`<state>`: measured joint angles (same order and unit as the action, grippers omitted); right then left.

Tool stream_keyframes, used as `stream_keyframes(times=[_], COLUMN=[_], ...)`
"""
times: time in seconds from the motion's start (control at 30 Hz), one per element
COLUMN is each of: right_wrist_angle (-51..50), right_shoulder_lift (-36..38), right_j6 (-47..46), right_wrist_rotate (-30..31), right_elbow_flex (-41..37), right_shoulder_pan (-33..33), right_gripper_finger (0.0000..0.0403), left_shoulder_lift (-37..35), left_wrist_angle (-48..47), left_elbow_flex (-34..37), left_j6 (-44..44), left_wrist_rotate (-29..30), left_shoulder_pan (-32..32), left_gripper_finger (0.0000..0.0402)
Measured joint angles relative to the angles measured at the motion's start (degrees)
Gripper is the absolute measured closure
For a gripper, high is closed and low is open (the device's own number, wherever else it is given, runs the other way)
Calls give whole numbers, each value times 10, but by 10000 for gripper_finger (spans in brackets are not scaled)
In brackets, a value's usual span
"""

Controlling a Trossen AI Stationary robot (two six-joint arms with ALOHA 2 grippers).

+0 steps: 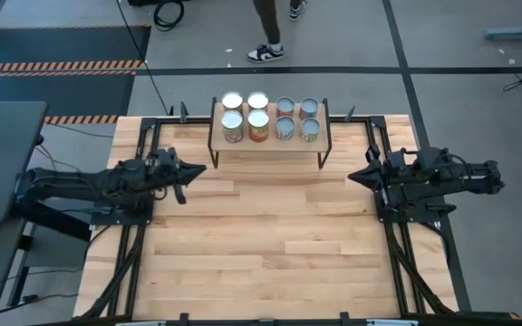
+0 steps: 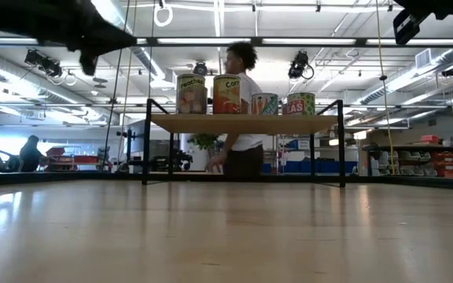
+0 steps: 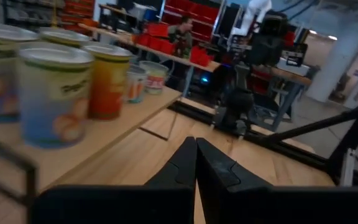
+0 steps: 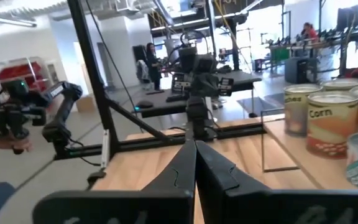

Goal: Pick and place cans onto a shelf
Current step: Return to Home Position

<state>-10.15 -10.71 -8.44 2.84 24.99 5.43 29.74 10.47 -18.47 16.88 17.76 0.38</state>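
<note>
Several cans [image 1: 270, 118] stand upright in two rows on the shelf [image 1: 270, 141], a light-wood board on black legs at the table's far middle; they also show in the low view [image 2: 226, 94] and the left wrist view [image 3: 55, 93]. My left gripper [image 1: 198, 169] hovers shut and empty left of the shelf, clear of it. My right gripper [image 1: 352, 175] hovers shut and empty right of the shelf. In each wrist view the two fingers meet [image 3: 196, 165] [image 4: 196, 165].
The wooden tabletop [image 1: 270, 244] stretches toward the near edge in front of the shelf. A person [image 2: 242, 110] stands beyond the table's far edge. Black frame rails [image 1: 397, 263] run along the table's left and right sides.
</note>
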Motion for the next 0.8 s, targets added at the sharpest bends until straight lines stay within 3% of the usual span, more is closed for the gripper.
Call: stream_keyframes(times=[0.23, 0.4, 0.67, 0.8], right_wrist_angle=[-13, -24, -22, 71], right_shoulder_lift=[9, 9, 10, 18], right_j6=[15, 3, 6, 21], right_wrist_rotate=[1, -2, -4, 4], right_elbow_flex=[0, 0, -1, -45], right_shoulder_pan=[0, 0, 0, 0], right_gripper_finger=[391, 391, 391, 391], left_shoulder_lift=[-157, -234, -261, -260], left_wrist_angle=[-47, 10, -5, -23], left_elbow_flex=[75, 153, 179, 179], left_j6=[-9, -26, -46, -57], left_wrist_rotate=[0, 1, 3, 4], left_shoulder_pan=[18, 17, 17, 17], left_gripper_finger=[390, 390, 390, 390])
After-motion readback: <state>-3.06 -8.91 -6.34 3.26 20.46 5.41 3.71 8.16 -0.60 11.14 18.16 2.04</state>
